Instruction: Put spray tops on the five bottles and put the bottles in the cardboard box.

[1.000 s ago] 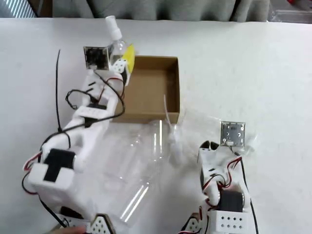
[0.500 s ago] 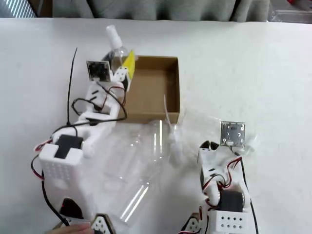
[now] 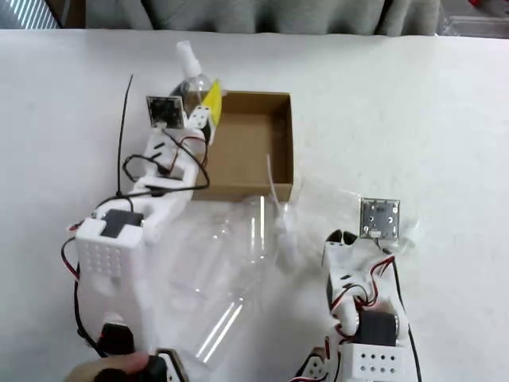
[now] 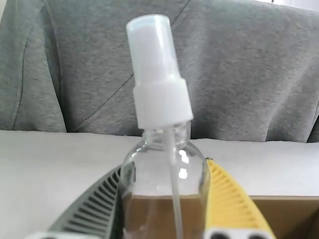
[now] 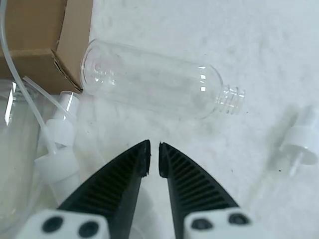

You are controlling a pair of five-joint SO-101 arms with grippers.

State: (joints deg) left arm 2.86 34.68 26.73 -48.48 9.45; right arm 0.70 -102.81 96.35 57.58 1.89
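Left wrist view puts the capped bottle [image 4: 164, 209] straight ahead of me. My left claw [image 4: 164, 172] is clamped on its clear body, with the grey finger [image 4: 94, 214] on one side and the yellow finger [image 4: 229, 204] on the other. The spray top [image 4: 159, 74] stands clear above them, its dip tube running down inside. I judge the grip sits on the body so the top takes no squeeze and the bottle can go into the cardboard box [image 3: 242, 191] without a re-grasp. From the high view, the left arm reaches out long from its base at the near left of the tabletop [image 3: 413, 103]. It carries the bottle just beside the box's far-left corner, not yet over the opening, and the box interior looks bare. I take this bottle as ready to go in, with the others not yet done. My right arm is folded close to its base, wrist turned down at the tabletop. The right claw [image 5: 153, 149] has its fingers almost together with a slim gap, gripping nothing. Just beyond its tips an uncapped bottle [image 5: 149, 92] lies on its side near a box corner, open neck pointing away from the box. One loose spray top [image 5: 299, 144] sits well apart from that neck, and another loose top [image 5: 60, 139] with its tube lies beside the claw. I read this parked pose as leaving those parts within easy reach for capping next.
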